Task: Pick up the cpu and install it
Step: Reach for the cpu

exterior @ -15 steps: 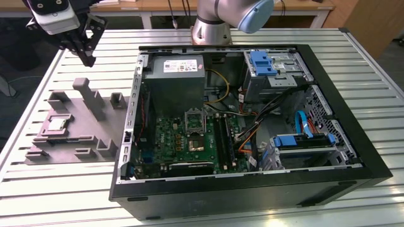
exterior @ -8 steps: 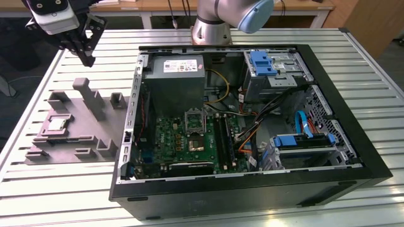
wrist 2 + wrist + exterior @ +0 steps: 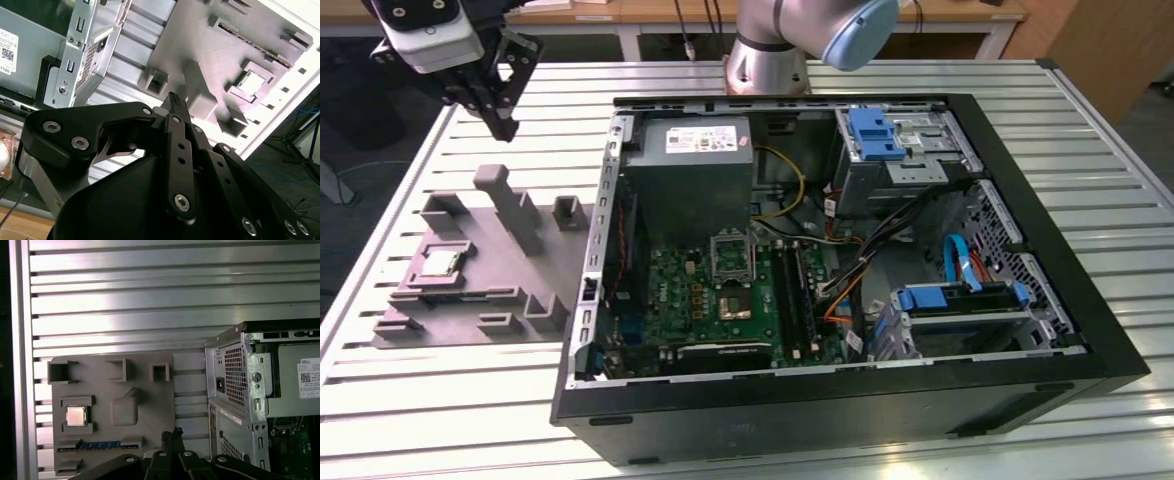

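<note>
A gray tray (image 3: 467, 300) with tall blocks is set beside the open computer case (image 3: 854, 400). The cpu (image 3: 440, 262) is seated in the tray, well apart from the gripper (image 3: 500, 125), whose fingers are pressed together.

On table (image 3: 454, 400): tray (image 3: 567, 258) at exterior view's left of case (image 3: 854, 402); cpu (image 3: 440, 262) in tray.

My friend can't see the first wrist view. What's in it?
A small silvery cpu sits in a square pocket of a grey holder tray on a ribbed metal table. The black claw is apart from the cpu, and a computer case stands beside the tray.
</note>
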`<state>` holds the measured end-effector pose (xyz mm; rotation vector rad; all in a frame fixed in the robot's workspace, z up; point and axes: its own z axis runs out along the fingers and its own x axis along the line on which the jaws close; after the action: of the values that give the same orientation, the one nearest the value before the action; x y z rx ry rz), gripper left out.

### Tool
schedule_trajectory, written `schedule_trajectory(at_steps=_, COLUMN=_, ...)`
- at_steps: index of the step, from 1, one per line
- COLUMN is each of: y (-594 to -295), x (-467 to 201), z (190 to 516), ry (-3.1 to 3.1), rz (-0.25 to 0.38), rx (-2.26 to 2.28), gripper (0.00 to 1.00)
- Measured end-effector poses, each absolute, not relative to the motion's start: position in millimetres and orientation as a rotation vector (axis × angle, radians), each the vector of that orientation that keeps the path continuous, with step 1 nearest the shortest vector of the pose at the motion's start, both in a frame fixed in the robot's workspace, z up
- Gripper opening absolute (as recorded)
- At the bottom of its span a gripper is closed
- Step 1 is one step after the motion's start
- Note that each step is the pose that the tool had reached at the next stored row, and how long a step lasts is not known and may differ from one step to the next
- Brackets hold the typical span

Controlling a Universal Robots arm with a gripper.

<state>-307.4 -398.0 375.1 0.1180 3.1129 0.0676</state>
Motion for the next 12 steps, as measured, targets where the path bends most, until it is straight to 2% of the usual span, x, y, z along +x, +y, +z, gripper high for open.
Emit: schedule_trajectory(at_steps=12, y=-398.0, x=-322.7, z=374.6, ry=3.113, rz=0.068, rx=0.118, gripper=0.11)
